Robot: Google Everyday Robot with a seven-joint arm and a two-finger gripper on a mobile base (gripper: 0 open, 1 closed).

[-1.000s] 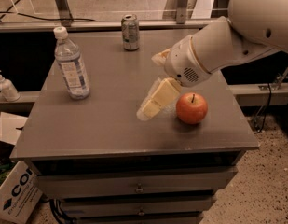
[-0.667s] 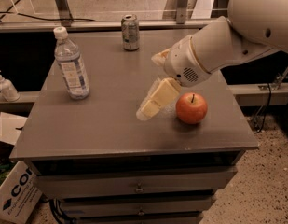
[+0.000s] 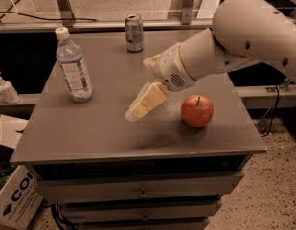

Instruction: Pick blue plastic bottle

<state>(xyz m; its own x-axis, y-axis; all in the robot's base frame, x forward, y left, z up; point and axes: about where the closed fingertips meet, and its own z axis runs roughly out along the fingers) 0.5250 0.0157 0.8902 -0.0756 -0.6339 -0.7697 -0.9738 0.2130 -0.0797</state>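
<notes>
The blue plastic bottle stands upright at the far left of the grey table; it is clear, with a white cap and a blue-and-white label. My gripper hovers over the middle of the table, to the right of the bottle and well apart from it. Its cream fingers are spread and hold nothing. The white arm comes in from the upper right.
A red apple sits just right of the gripper. A silver-green can stands at the back centre. A small white pump bottle is on a ledge to the left. A cardboard box lies on the floor at the lower left.
My gripper has shifted a little to the left, toward the bottle. The bottle, can and apple have not moved.
</notes>
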